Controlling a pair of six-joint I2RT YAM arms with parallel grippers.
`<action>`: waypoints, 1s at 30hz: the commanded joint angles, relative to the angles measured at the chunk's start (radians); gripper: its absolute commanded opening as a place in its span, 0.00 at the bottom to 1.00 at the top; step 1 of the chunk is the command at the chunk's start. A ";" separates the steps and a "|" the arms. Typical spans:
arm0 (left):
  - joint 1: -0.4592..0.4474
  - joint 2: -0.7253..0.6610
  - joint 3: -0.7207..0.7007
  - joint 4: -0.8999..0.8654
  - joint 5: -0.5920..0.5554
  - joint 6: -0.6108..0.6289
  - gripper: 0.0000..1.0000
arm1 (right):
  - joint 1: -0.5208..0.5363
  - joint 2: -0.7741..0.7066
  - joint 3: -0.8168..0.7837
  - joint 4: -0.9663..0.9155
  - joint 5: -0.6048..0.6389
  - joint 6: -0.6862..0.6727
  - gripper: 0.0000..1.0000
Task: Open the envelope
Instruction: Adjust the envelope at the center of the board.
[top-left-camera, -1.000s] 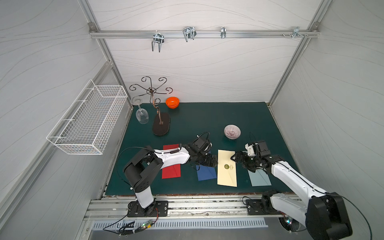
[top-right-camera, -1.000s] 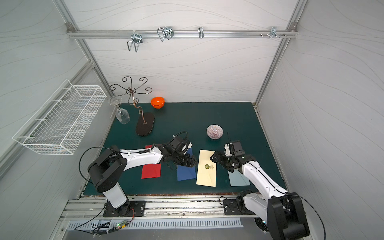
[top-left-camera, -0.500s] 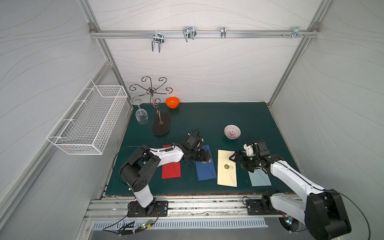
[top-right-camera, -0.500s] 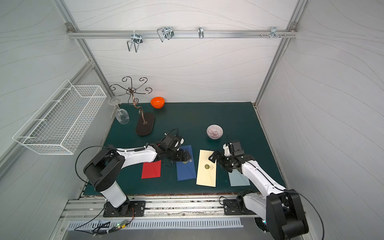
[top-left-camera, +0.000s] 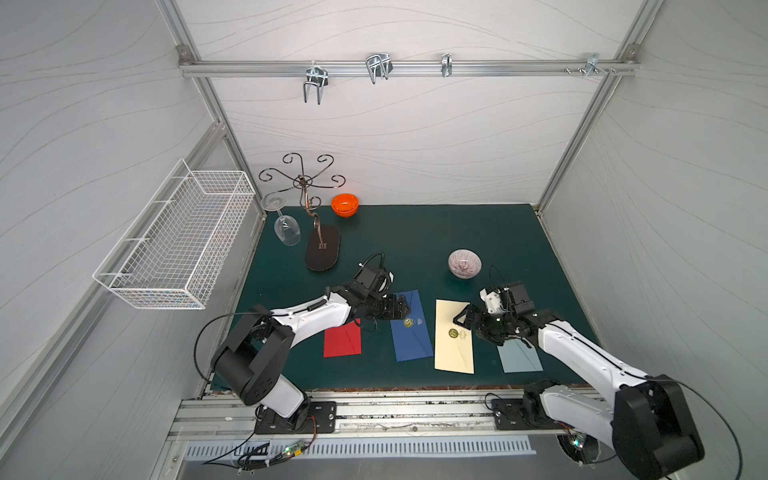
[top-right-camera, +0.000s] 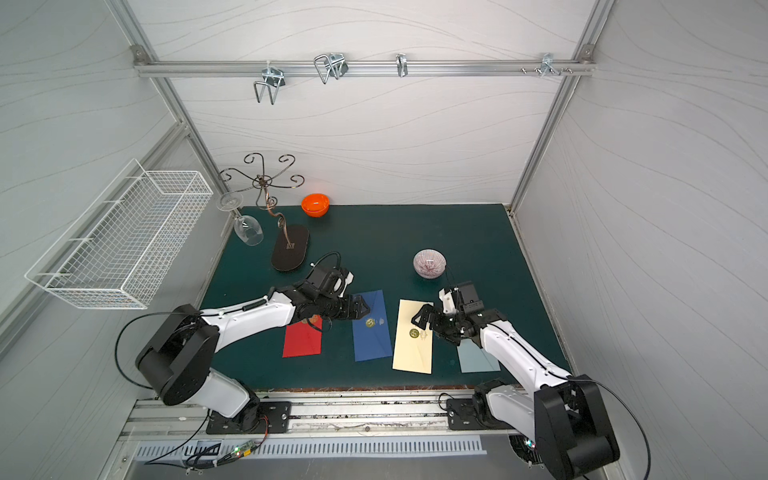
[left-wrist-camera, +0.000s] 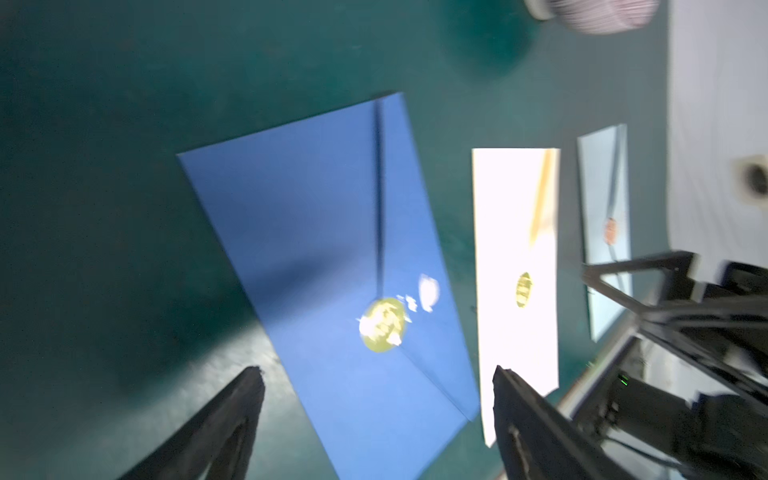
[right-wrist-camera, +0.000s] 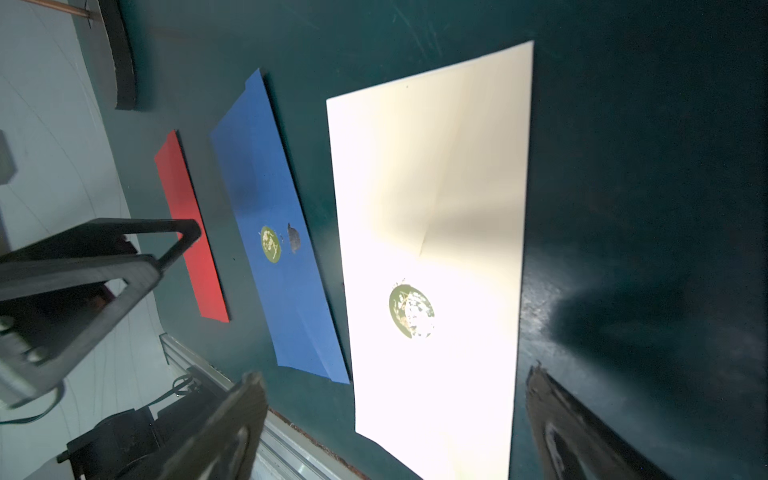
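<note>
Several envelopes lie side by side on the green mat: red (top-left-camera: 343, 338), blue (top-left-camera: 409, 332), cream (top-left-camera: 454, 336) and pale blue (top-left-camera: 521, 357). The blue envelope (left-wrist-camera: 332, 232) has a round gold seal (left-wrist-camera: 382, 324) at its flap tip, with a white scuff beside it. A like seal (right-wrist-camera: 411, 311) sits on the cream envelope (right-wrist-camera: 432, 187). My left gripper (top-left-camera: 401, 309) hovers open at the blue envelope's far left edge, holding nothing. My right gripper (top-left-camera: 463, 320) hangs open over the cream envelope's right side, near its seal, also holding nothing. Both flaps lie down.
A striped bowl (top-left-camera: 464, 263) stands behind the cream envelope. At the back left are an orange bowl (top-left-camera: 345, 204), a scrolled metal stand (top-left-camera: 322, 249) and a wine glass (top-left-camera: 286, 228). A white wire basket (top-left-camera: 174, 241) hangs on the left wall.
My left gripper has pulled back to the left over the blue envelope, which now shows more fully. The right gripper has barely moved.
</note>
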 joint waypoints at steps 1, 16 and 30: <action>-0.037 -0.029 0.054 -0.001 0.037 0.006 0.89 | 0.035 -0.018 0.003 -0.021 0.029 0.006 0.96; -0.282 0.388 0.585 -0.659 -0.606 0.100 0.93 | -0.094 -0.274 -0.065 -0.151 0.170 0.084 0.99; -0.329 0.557 0.742 -0.693 -0.598 0.112 0.99 | -0.094 -0.273 -0.082 -0.141 0.150 0.079 0.99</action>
